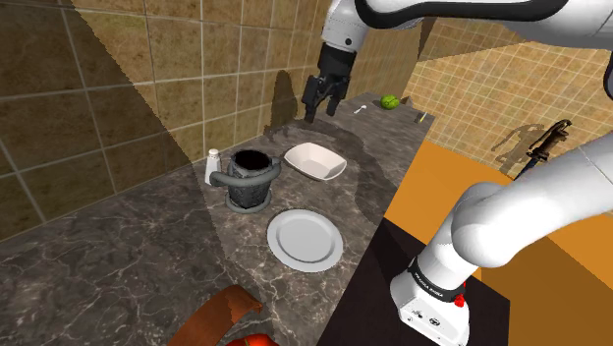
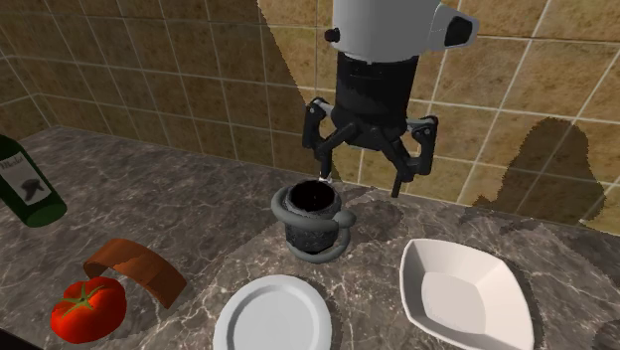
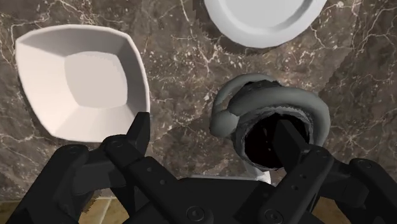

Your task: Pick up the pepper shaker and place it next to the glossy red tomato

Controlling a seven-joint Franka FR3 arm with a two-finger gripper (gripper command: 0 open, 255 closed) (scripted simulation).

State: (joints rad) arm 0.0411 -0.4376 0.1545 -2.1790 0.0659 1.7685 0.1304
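Note:
The pepper shaker [image 1: 212,165] is a small white cylinder. It stands on the dark marble counter against the grey mug [image 1: 250,182], on the mug's side toward the shoulder view's left. My gripper [image 1: 322,106] hangs open and empty above the counter near the tiled back wall, close to the shaker. From the second exterior view the gripper [image 2: 363,177] hovers just behind and above the mug [image 2: 313,219]. The glossy red tomato [image 2: 87,306] lies at that view's lower left. Looking along the hand, the fingers [image 3: 139,130] straddle bare counter between the mug [image 3: 273,118] and a white bowl [image 3: 83,83].
A square white bowl [image 1: 314,161] and a round white plate [image 1: 306,239] lie near the mug. A curved brown piece [image 2: 134,266] sits by the tomato, and a green bottle [image 2: 28,184] stands farther back. A small green object [image 1: 391,101] lies at the counter's far end.

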